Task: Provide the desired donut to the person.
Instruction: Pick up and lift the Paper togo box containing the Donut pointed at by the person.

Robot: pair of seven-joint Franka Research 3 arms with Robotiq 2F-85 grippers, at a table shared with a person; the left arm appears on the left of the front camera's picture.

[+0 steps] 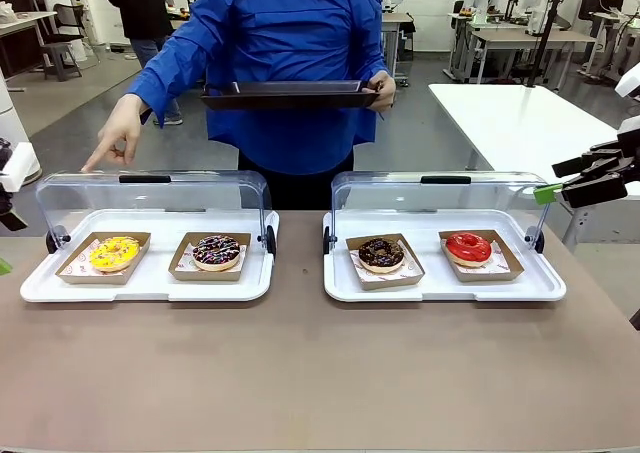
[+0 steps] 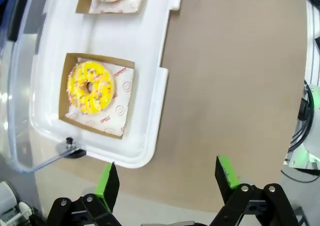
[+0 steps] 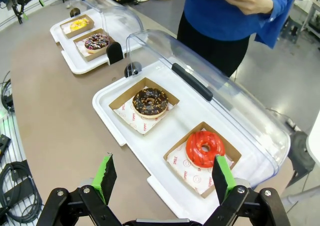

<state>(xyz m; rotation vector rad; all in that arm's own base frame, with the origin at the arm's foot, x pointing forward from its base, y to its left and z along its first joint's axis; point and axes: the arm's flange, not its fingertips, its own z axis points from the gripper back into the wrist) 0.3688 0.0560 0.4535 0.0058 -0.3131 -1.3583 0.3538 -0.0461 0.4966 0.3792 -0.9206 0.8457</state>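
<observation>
Yellow-iced sprinkled donut (image 1: 115, 253): the person's hand (image 1: 118, 133) points toward it; our left gripper (image 2: 167, 173) and right gripper (image 3: 163, 166) have fingers apart, empty.

This is a big lab room: a shiny grey floor (image 1: 430, 133), white work tables (image 1: 520, 123) behind, and black cables (image 3: 15, 181) by the tabletop (image 1: 300, 373).

Front camera across the table (image 1: 300, 373) toward the person (image 1: 280, 83); wrist cameras close above the same trays (image 1: 440, 291).

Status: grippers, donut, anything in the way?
Left gripper, right gripper open, empty. Person's hand points over yellow donut, in left tray. Clear covers raised, nothing blocking.
</observation>
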